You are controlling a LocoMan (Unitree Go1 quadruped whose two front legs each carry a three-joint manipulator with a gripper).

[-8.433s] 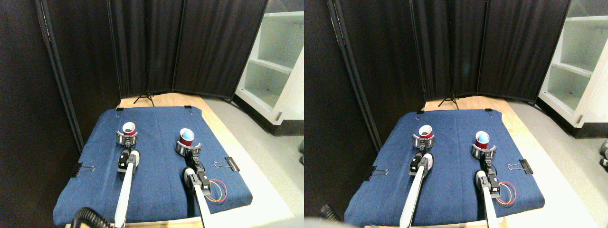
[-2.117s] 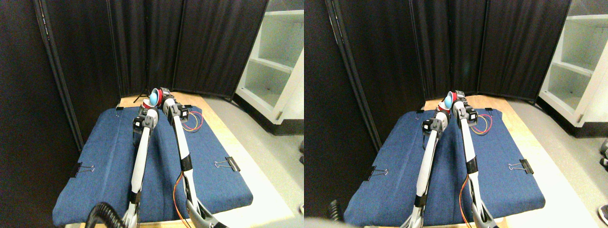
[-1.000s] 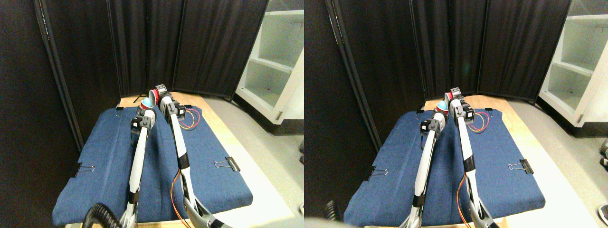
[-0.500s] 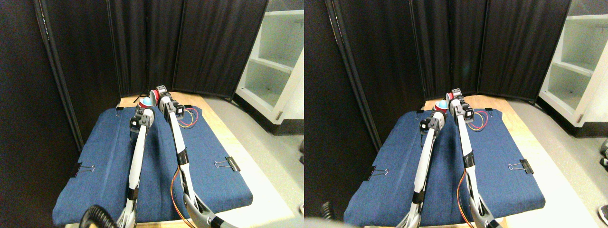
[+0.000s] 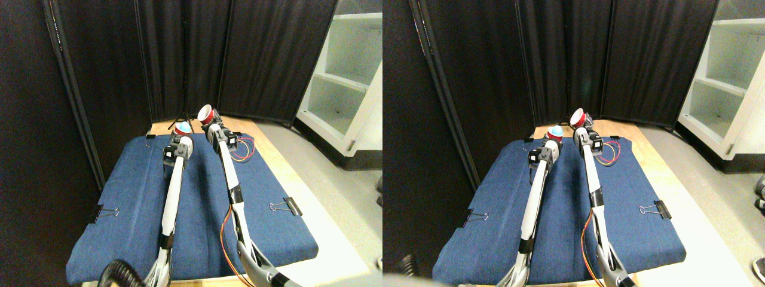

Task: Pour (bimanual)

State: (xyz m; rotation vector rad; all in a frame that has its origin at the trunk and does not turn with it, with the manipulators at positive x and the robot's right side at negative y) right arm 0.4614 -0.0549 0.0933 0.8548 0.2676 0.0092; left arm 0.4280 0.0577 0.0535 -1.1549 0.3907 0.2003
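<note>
Cloth (image 5: 119, 197), blue, is covering the table and serving as the landmark here. Binder clips are sitting at its edges: one clip (image 5: 107, 211) on the left edge, another clip (image 5: 285, 207) on the right edge, nearer the front. Both manipulators are rising from the cloth's near edge and stretching toward its far end. Orange and red wires (image 5: 226, 230) are running along the right limb above the near part of the cloth, and a wire loop (image 5: 244, 149) is hanging beside that limb over the far part.

Left gripper (image 5: 179, 136) is hanging above the cloth's far left-of-centre area and holding a red cup (image 5: 183, 127) that is standing roughly upright; something light blue is showing in its mouth. How far the jaws are spread cannot be told, they are too small and hidden behind the wrist.

Right gripper (image 5: 212, 122) is reaching a bit farther and higher, above the cloth's far edge, gripping a second red cup (image 5: 206, 113). This cup is tilting toward the left, its white inside facing the camera, looking empty. It is sitting just beside and above the first cup, apart from it. Jaw spread is likewise unclear.

Past the cloth's far edge black curtains (image 5: 239, 54) are hanging, with a small tripod (image 5: 180, 122) standing at their foot. White shelf unit (image 5: 346, 84) is standing beyond the cloth's right far corner.
</note>
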